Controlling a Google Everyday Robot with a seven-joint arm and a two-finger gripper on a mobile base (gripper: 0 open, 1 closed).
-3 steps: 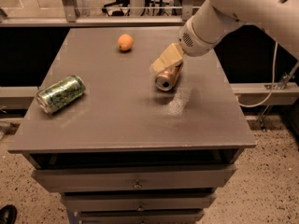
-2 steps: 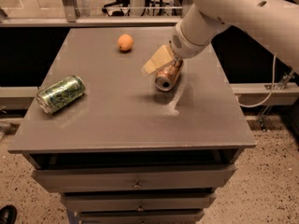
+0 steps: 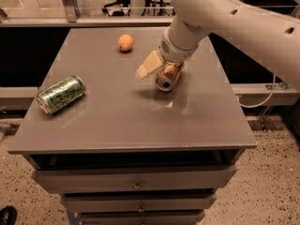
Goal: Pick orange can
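The orange can (image 3: 168, 77) lies on its side near the middle of the grey table (image 3: 117, 121), with its silver top and dark opening facing me. My gripper (image 3: 159, 72) hangs from the white arm (image 3: 225, 18) and sits right over the can. It is open. One beige finger (image 3: 148, 65) stands out just left of the can with a small gap to it. The other finger is hidden behind the can and wrist. The can rests between them.
A green patterned can (image 3: 61, 94) lies on its side at the table's left edge. A small round orange fruit (image 3: 125, 42) sits at the back. Drawers (image 3: 137, 184) lie below the tabletop. A cable (image 3: 262, 97) hangs off to the right.
The arm has swung left over the table, and the beige finger has moved left, away from the can's side. The orange can has stayed in place.
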